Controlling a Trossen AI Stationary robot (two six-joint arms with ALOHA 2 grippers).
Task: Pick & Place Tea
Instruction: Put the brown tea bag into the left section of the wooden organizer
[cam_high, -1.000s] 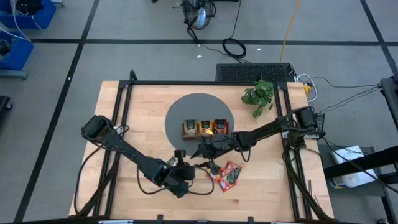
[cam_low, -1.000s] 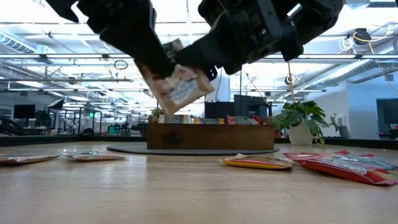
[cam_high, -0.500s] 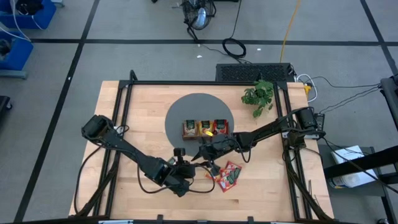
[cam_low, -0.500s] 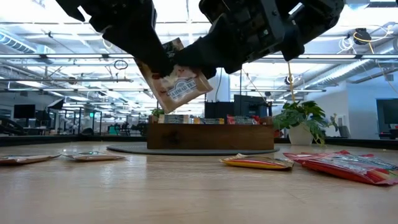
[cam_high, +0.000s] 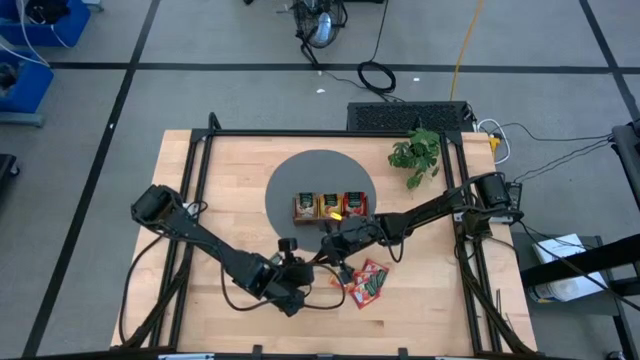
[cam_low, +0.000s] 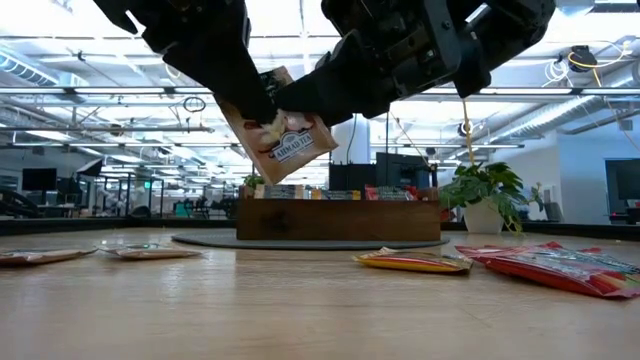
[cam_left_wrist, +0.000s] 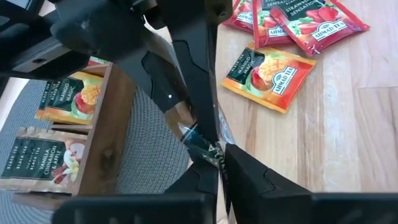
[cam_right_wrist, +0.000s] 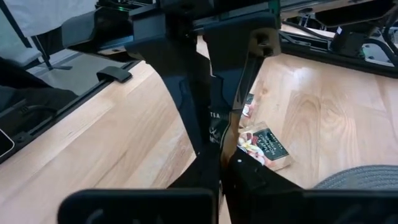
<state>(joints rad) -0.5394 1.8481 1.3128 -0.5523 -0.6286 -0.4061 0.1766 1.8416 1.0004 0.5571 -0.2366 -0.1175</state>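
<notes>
Low view shows me a tan flat tea sachet (cam_low: 285, 137) aloft before the brown wooden three-compartment tray (cam_low: 338, 218), right jaws clamped on it, left jaws easing apart. If that clamp is shallow, it drops.

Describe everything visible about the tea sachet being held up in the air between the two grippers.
The sachet is a small flat rectangular packet, brownish with a pale picture and a white label band, foil or paper by its look. It hangs tilted above the table, in front of the wooden tray, touching nothing below. Both grippers meet on it: the right gripper is shut on it edge-on, and the left gripper is also at its edge; whether that one has let go is unclear.
</notes>
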